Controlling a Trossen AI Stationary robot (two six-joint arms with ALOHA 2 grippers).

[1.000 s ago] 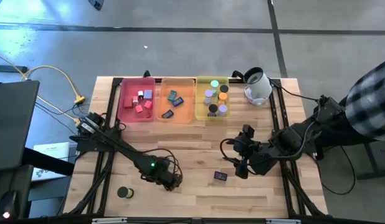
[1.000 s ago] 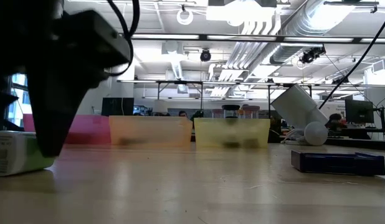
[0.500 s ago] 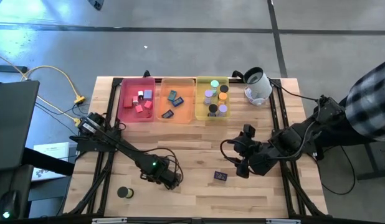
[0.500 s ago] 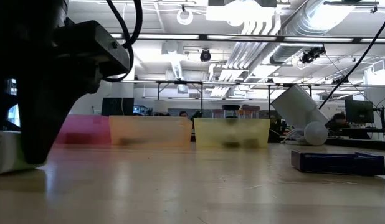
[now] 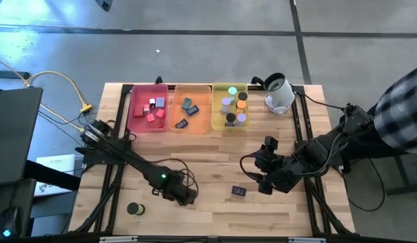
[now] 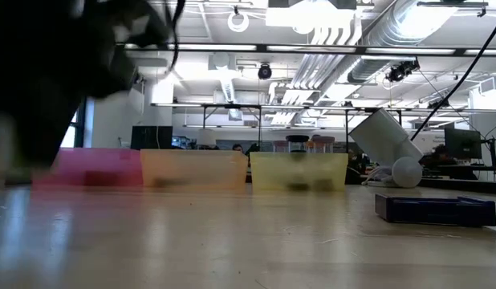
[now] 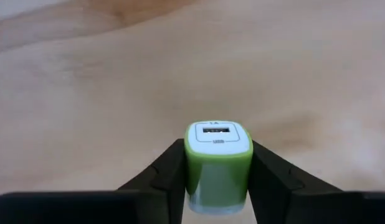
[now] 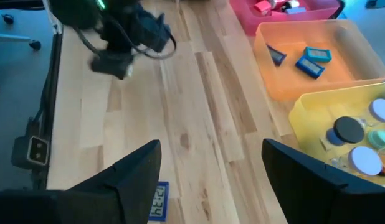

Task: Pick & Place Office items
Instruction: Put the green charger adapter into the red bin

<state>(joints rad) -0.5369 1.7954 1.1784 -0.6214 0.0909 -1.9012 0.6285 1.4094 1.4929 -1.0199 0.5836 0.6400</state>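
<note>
Green-and-white plug: a small charger block [image 7: 217, 163] sits between the fingers of the left pincer [image 5: 187, 196], clenched from both sides, socket face pointing back toward the wrist.
Long axis: it runs along the fingers, so the grip crosses the block's short width.
Landmark: the yellow tray [image 5: 230, 125], at the far edge of the bench [image 5: 202, 158] beside an orange tray [image 5: 191, 125] and a pink tray [image 5: 147, 125].
Plug from the landmark: well apart, toward the near edge and to the left; bare wood lies between, open room for a carry.
Blue flat piece: this one [image 5: 238, 192] lies on the wood well out from the yellow tray's near side, just beside the right pincer [image 5: 260, 181], which is the nearer arm to it.
Right pincer: spread wide, nothing in it.
Black round piece: another [image 5: 134, 209] rests close to the near left edge, farthest from the landmark.
Judgement: lift clear first; the near edge is close.
</note>
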